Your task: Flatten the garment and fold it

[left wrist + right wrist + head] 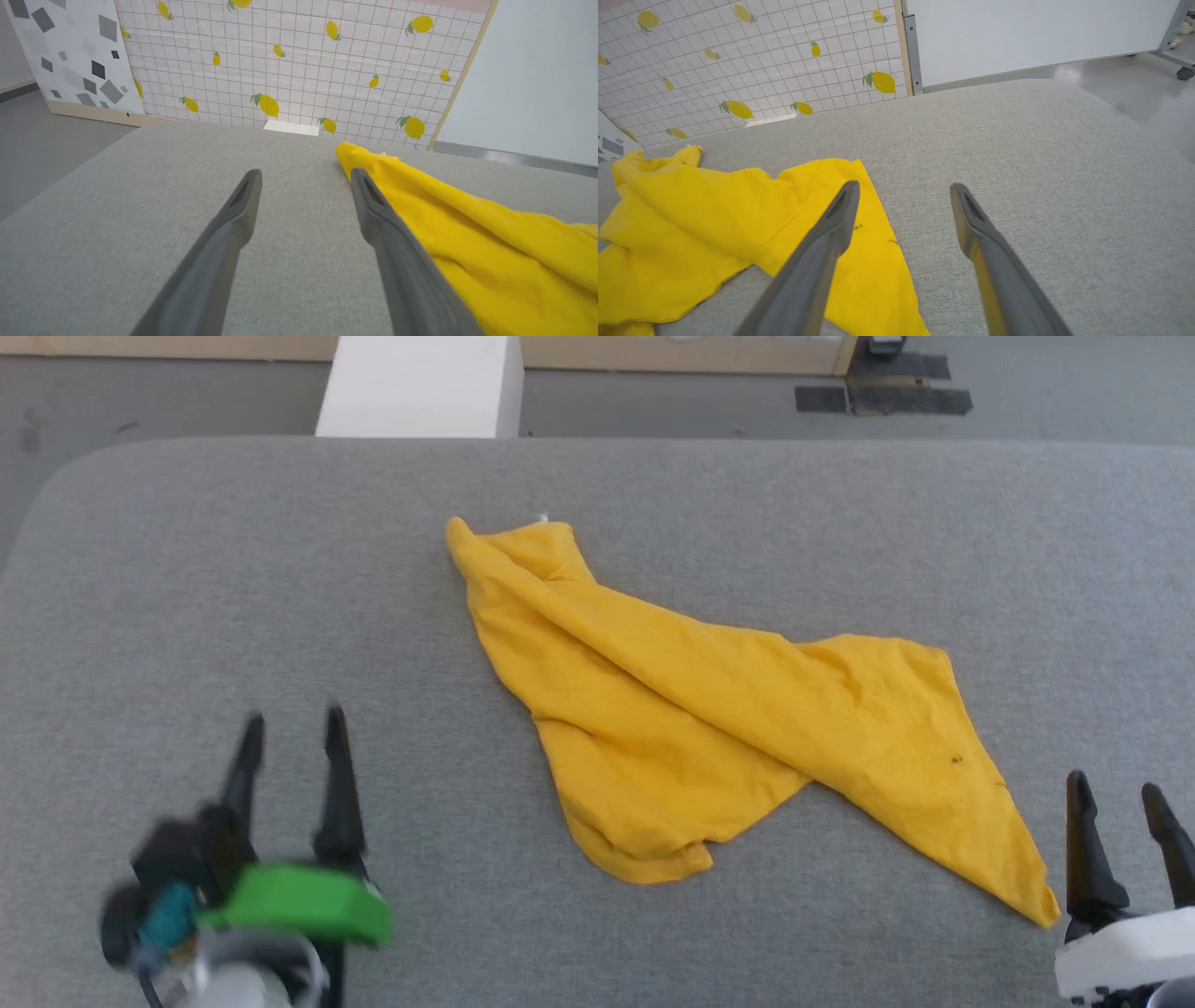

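Head view: the garment [709, 709] lies crumpled a little right of the middle of the grey cloth-covered table [233, 569], plain yellow showing, with a tiny dark speck near its right end. It is folded over itself into a long twisted band. Its long axis runs diagonally from a narrow end at the far centre of the table to a pointed corner at the near right, and a shorter rounded lobe hangs off towards the near edge at the middle. The cloth around it is bare and nothing lies on the shirt. The right hand [1114, 782] hovers just beside the pointed near-right corner, its two dark fingers spread apart with nothing between them. In the right wrist view one finger crosses in front of the yellow edge. The left hand [293, 715] is well apart from the shirt at the near left, blurred, its fingers likewise spread wide and holding nothing. In the left wrist view the far tip of the shirt sits just past one fingertip. Beyond the table's rounded far edge is grey floor [653, 401] with a white block [420, 383] and dark mats [882, 397]. A lemon-print grid panel [303, 60], a grey-speckled panel [70, 56] and a plain white wall [1017, 32] stand behind.
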